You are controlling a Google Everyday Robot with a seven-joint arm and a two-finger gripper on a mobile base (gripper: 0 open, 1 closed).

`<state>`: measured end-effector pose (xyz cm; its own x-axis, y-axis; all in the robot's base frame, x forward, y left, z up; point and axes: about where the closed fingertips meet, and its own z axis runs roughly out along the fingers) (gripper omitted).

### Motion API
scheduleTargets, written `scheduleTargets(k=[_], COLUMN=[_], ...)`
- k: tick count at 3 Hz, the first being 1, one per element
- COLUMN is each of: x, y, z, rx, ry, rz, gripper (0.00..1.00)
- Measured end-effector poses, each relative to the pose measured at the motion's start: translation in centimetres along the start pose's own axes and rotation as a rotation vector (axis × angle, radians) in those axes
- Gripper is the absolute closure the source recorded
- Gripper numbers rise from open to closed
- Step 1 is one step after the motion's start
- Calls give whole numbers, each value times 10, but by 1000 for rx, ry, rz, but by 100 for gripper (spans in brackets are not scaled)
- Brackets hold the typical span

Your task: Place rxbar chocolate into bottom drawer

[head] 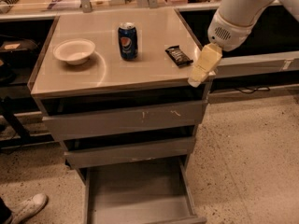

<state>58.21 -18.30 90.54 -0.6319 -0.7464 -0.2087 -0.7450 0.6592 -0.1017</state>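
The rxbar chocolate (178, 55), a small dark bar with pale lettering, lies flat on the cabinet top near its right edge. The bottom drawer (140, 192) is pulled out at the foot of the cabinet, and its grey floor holds nothing. My gripper (202, 68) hangs from the white arm at the top right. It sits over the cabinet's front right corner, just right of and in front of the bar, not touching it.
A blue Pepsi can (127, 41) stands at the middle of the cabinet top (103, 73), and a white bowl (74, 51) sits to its left. Two upper grey drawers (126, 120) are slightly open. A white shoe (29, 207) shows at the bottom left.
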Motion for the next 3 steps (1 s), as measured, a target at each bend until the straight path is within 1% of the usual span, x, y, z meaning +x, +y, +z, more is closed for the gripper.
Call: scheduleTargets(k=[1, 2, 3], x=[-79, -84, -98], y=[-18, -18, -26], z=[6, 7, 28], rx=[37, 42, 13], ry=[-6, -20, -29], rz=[-17, -20, -11], gripper=[0, 0, 0])
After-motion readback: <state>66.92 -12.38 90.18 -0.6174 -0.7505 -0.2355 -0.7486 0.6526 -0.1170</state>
